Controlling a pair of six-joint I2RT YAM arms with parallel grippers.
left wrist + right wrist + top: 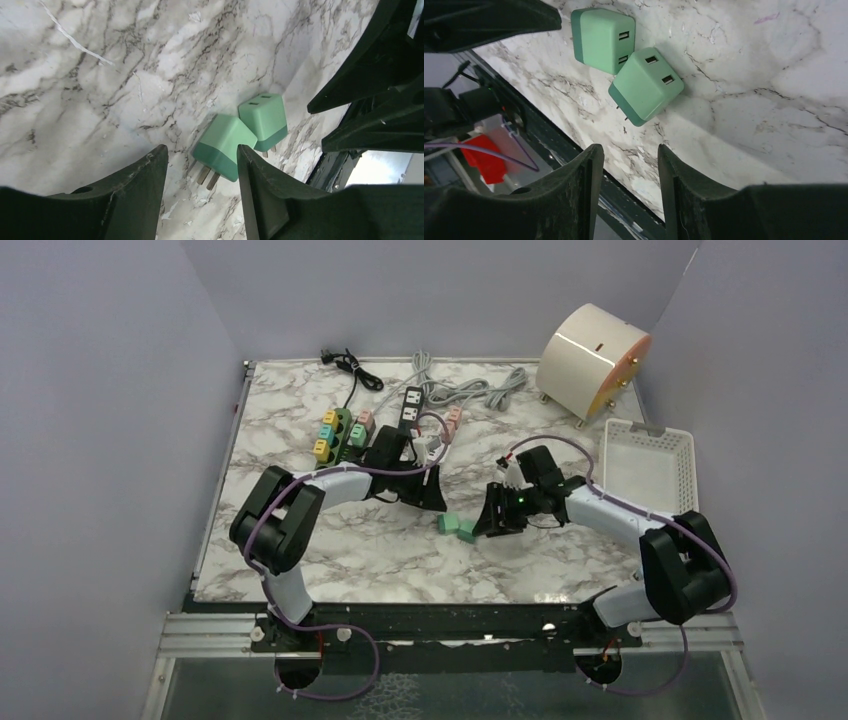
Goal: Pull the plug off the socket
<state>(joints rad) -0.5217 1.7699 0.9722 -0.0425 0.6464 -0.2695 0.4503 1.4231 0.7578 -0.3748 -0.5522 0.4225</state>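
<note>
Two green USB plug adapters lie loose on the marble table, touching each other: one [447, 524] [225, 145] [646, 85] with its prongs showing, the other [466, 531] [263, 121] [601, 40] beside it. My left gripper [432, 495] [202, 155] is open and empty, just behind the plugs. My right gripper [497, 520] [629, 152] is open and empty, just right of them. The green power strip [340, 433] stands at the back left with several coloured plugs in it.
A black power strip [411, 407] and grey cables [470, 392] lie at the back. A beige cylinder [592, 358] stands at the back right, and a white basket [648, 462] at the right edge. The table's front edge [574, 155] is well in front of the right gripper.
</note>
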